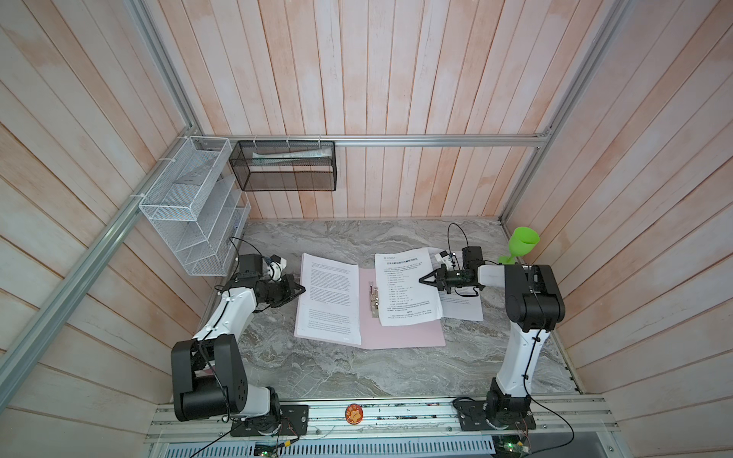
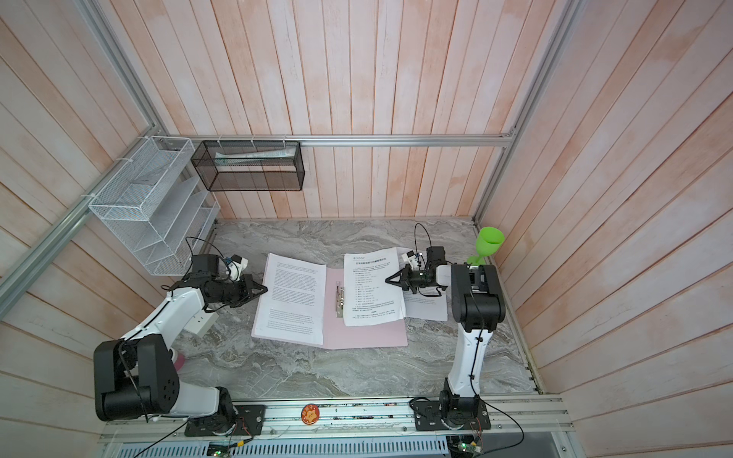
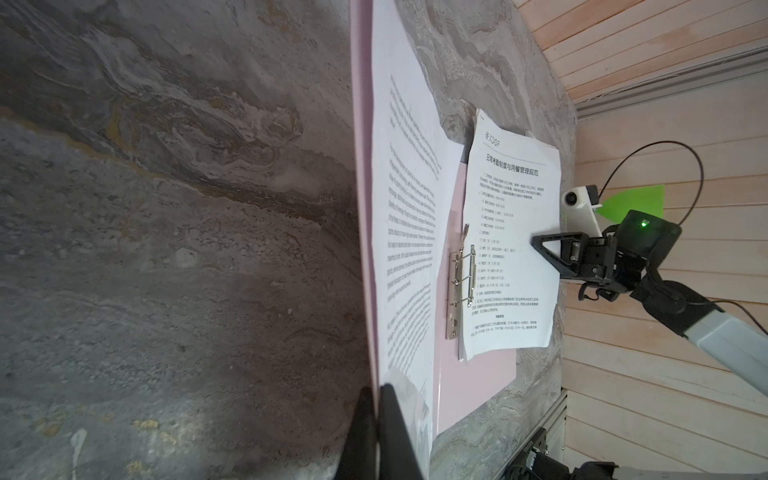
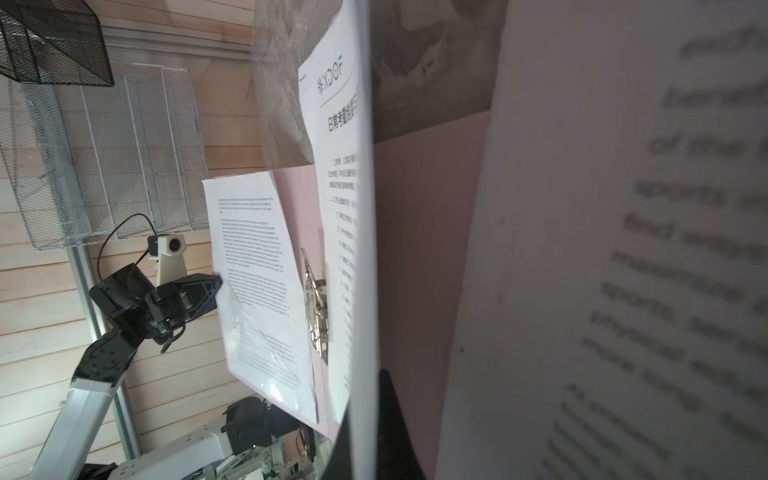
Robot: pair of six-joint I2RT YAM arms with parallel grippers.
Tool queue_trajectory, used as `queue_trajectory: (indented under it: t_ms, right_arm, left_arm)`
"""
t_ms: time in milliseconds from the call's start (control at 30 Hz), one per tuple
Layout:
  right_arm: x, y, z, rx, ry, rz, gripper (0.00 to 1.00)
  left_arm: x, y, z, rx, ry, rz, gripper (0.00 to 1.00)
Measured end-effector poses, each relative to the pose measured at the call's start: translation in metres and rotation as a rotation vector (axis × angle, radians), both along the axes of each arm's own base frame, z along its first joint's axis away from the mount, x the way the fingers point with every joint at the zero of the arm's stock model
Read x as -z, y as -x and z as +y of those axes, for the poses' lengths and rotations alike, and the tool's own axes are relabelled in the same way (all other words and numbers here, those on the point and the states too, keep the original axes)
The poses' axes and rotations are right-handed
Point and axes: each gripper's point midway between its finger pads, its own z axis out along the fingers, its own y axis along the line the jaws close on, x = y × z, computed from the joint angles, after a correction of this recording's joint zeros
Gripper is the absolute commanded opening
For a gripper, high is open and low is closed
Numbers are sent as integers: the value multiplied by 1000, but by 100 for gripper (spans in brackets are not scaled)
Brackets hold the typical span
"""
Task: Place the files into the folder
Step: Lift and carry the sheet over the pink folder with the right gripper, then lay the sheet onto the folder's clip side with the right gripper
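Open pink folder (image 2: 365, 335); left gripper (image 2: 265, 290) grips its left cover, right gripper (image 2: 386, 280) grips headed sheet (image 2: 369, 297).

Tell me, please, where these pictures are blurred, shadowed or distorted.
Right wrist view: the nearest sheet is badly out of focus. Left wrist view: the headed sheet reads sharp, and a soft shadow darkens the table. Both top views: even light, and the walls splay outward, which looks like wide-angle distortion.

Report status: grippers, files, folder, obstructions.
Left gripper: jaws shut on folder cover edge. Right gripper: jaws shut on headed sheet, over folder's right half. Another sheet lies beside folder, under right arm. Nothing blocking.
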Motion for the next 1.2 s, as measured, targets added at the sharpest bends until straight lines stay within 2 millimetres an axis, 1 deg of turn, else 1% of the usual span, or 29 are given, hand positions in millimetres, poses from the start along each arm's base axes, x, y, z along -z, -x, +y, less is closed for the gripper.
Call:
queue_trajectory:
  t_ms: [67, 200, 300, 367, 467, 533, 667, 733, 900, 967, 1067, 1200]
  right_arm:
    - [-16, 9, 3, 9, -44, -10, 0]
    - [-62, 23, 9, 24, -142, -63, 0]
    - [-96, 27, 14, 21, -194, -121, 0]
    - [-112, 31, 16, 19, -220, -148, 0]
    - [-121, 38, 18, 20, -254, -152, 0]
    - [-118, 44, 19, 24, -269, -134, 0]
    - [-102, 56, 19, 34, -278, -82, 0]
    - [-89, 62, 19, 39, -273, -49, 0]
    - [-37, 71, 16, 69, -194, 43, 0]
    - [-20, 75, 14, 75, -158, 65, 0]
    - [-2, 80, 12, 73, -110, 80, 0]
    - [16, 88, 8, 63, -51, 92, 0]
  left_arm:
    - [0, 0, 0, -1, -1, 0, 0]
    - [0, 0, 1, -2, -3, 1, 0]
    - [1, 0, 1, -3, -5, 1, 0]
    - [1, 0, 1, -3, -6, 1, 0]
    - [1, 0, 1, -3, -6, 0, 0]
    - [0, 0, 1, -3, -5, 1, 0]
    - [0, 0, 1, -3, -5, 1, 0]
    - [0, 0, 1, -3, -5, 0, 0]
    - [0, 0, 1, -3, -6, 0, 0]
    - [0, 0, 1, -3, -6, 0, 0]
    - [0, 0, 1, -3, -6, 0, 0]
    - [0, 0, 1, -3, -6, 0, 0]
